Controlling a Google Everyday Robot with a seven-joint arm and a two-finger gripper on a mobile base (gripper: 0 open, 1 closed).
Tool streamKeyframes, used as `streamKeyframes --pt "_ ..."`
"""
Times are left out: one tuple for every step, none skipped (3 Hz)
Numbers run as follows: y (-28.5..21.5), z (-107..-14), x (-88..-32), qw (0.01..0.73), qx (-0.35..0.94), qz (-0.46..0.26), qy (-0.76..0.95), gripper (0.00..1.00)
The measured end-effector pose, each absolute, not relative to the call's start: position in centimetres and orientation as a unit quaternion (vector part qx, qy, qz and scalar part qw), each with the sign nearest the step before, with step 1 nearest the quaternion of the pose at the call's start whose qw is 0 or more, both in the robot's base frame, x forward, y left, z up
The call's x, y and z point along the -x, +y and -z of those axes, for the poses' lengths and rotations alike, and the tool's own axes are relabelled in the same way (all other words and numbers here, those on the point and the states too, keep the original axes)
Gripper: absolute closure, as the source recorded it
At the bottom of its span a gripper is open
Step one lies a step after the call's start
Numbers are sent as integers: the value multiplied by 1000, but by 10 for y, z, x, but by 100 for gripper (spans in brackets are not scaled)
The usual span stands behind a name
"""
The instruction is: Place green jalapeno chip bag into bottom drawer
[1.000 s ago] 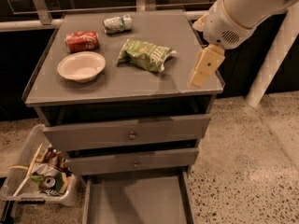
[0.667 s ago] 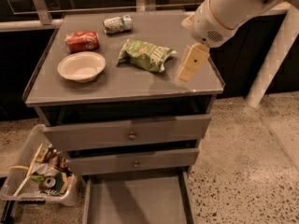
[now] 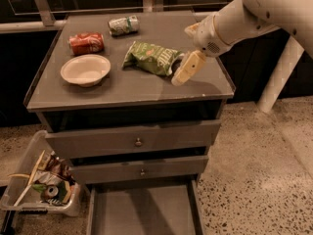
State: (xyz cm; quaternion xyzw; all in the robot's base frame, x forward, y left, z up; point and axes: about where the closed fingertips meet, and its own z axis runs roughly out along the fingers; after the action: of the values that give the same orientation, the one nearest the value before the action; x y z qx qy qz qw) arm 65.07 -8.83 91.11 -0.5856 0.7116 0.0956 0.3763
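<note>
The bag (image 3: 152, 58) lies crumpled on the tabletop (image 3: 137, 89), a little right of the middle and nearer the front edge than the back. It is green with pale print, and its long side runs from back left to front right.

The claw (image 3: 183, 55) is at the bag's right end, low over the tabletop and close to the right edge. The arm (image 3: 254, 13) reaches in from beyond the back right corner. The claw's fingers stand apart. The near one (image 3: 188, 67), cream coloured, slants down toward the front edge, just beside the bag's right end. The far one (image 3: 191, 29) shows only as a small tip behind the wrist, toward the back edge. Nothing is clamped; whether the near finger touches the foil I cannot tell.

A red can (image 3: 86, 43) lies on its side toward the back left corner. A crushed can (image 3: 123, 25) lies by the back edge, left of the middle. A pale bowl (image 3: 85, 69) stands near the left edge, in front of the red can and well apart from the bag.

Under the tabletop the two upper drawers (image 3: 132, 140) are pushed in, each with a small round knob. The bottom drawer (image 3: 142, 209) is pulled out at floor level below the front edge, showing its flat grey bottom. A clear bin (image 3: 41, 192) of rubbish stands on the floor below the front left corner, just beside that drawer
</note>
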Motion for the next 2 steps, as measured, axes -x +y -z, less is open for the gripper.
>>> streamKeyframes --pt "-88 -911 -651 376 586 -96 712 0" --pt "-84 -908 -660 385 582 -97 710 0"
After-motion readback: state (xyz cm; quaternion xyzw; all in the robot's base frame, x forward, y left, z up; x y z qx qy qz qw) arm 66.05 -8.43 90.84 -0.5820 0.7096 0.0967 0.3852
